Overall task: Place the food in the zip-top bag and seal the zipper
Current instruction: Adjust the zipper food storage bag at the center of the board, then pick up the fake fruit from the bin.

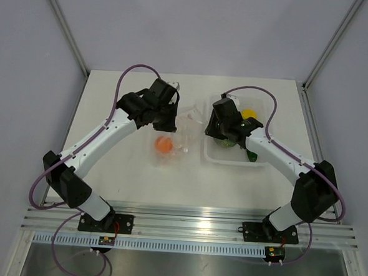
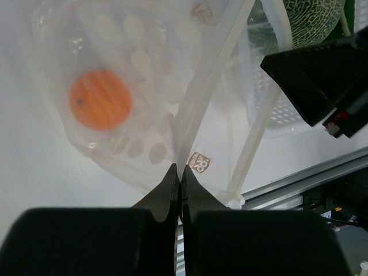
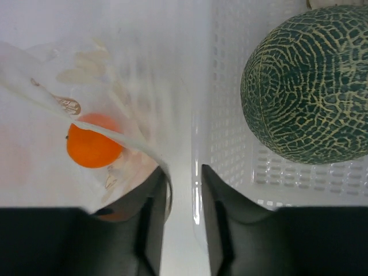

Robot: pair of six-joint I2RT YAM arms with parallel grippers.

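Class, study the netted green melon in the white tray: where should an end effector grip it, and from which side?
Probably grip the melon across its widest middle, from above: it is round, and the tray wall blocks a sideways approach.

A white table (image 1: pixel 187 183) bears the zip-top bag (image 1: pixel 179 135) and tray (image 1: pixel 230 162).

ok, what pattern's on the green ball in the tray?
Dark green ball with a pale net-like crackle, melon-style. Best in the right wrist view.

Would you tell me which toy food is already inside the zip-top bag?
The small orange ball: it lies inside the zip-top bag, while the speckled green ball and yellow piece sit in the white tray.
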